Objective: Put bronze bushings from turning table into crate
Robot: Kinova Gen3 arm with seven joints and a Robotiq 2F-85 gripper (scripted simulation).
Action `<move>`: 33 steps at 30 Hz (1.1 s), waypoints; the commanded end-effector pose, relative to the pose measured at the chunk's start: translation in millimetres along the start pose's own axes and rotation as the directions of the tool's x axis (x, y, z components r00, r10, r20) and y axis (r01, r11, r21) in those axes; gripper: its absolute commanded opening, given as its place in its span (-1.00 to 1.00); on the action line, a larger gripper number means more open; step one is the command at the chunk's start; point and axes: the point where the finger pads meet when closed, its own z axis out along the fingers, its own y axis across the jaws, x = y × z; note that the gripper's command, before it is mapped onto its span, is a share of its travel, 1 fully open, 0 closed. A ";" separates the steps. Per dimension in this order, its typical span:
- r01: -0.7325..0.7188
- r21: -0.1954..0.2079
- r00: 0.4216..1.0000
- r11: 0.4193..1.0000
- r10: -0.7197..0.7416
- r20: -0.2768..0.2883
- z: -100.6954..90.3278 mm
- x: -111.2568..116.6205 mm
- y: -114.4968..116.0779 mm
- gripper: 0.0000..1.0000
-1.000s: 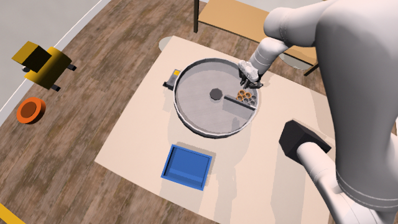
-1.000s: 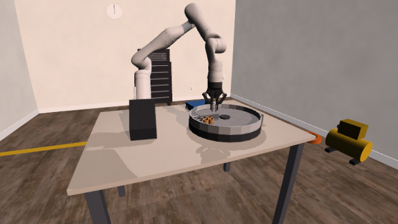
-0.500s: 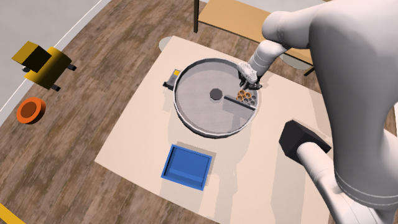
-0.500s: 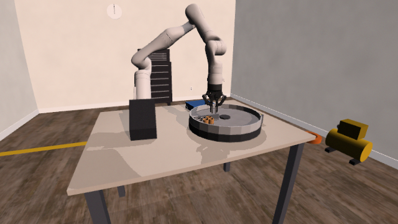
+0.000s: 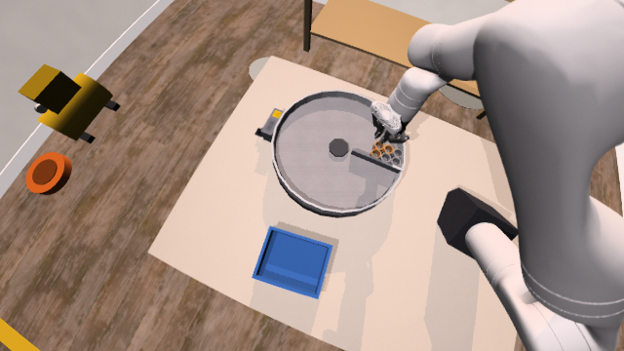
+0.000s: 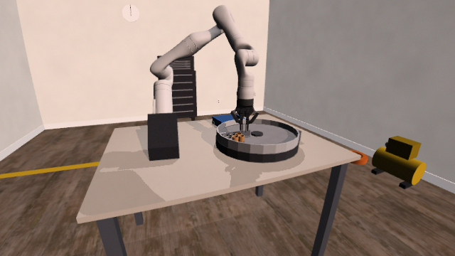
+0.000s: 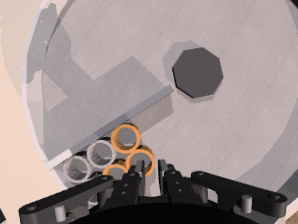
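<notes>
The gripper point(image 5: 388, 138) point(image 6: 244, 130) point(image 7: 151, 169) is open just a little, with a thin gap between its fingers and nothing in it. Its tips are low, by the bronze bushings point(image 5: 388, 144) point(image 6: 237, 137) point(image 7: 139, 141), which sit in a tight bunch with the steel bushings point(image 5: 397, 152) point(image 6: 227, 134) point(image 7: 101, 141) on the turning table point(image 5: 312, 146) point(image 6: 281, 136) point(image 7: 240, 125). In the top view, that bunch is on the right side, on the far side of the dark divider bar point(image 5: 375, 161) point(image 6: 246, 134) point(image 7: 115, 122). The blue crate point(image 5: 297, 288) point(image 6: 223, 119) is on the near side there, and no bushing shows in it. I think the job now is to pick up one bronze bushing. A good way may be to put one finger in its hole and one just outside, then squeeze the wall. The gap looks thin enough for that, but it must line up first. Go down slow and straight, so a tip does not land on the edge or shove a steel one. Squeeze softly, lift straight up over the rim, and only then swing to the crate.
</notes>
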 end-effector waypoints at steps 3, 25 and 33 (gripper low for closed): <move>0.000 0.000 1.000 1.000 0.000 0.000 10.9 0.1 0.0 -0.72; 0.000 0.001 1.000 1.000 0.000 0.000 19.9 0.2 0.0 -0.72; 0.000 0.001 1.000 1.000 0.000 0.000 19.9 0.2 0.0 -0.72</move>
